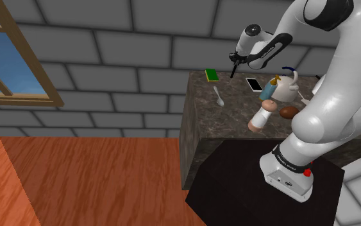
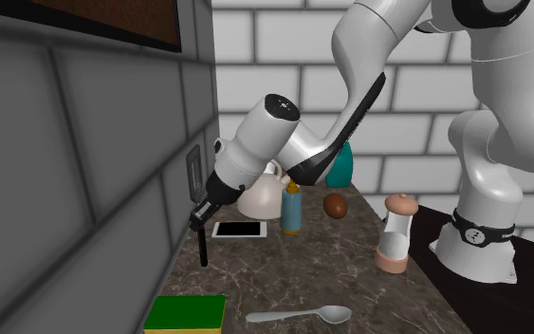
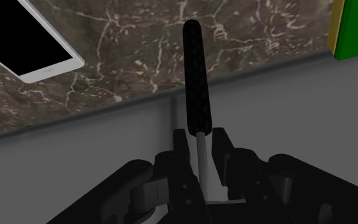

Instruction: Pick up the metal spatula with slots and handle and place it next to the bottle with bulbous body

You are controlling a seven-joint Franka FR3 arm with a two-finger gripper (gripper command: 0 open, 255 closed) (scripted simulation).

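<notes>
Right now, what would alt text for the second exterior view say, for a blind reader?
The black end effector of a white robot arm grips a spatula, its black handle hanging down over a dark marbled counter beside a grey wall. A phone, spoon and green sponge lie nearby.

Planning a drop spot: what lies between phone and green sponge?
Bare counter, with the held spatula hanging over it, in the second exterior view.
</notes>
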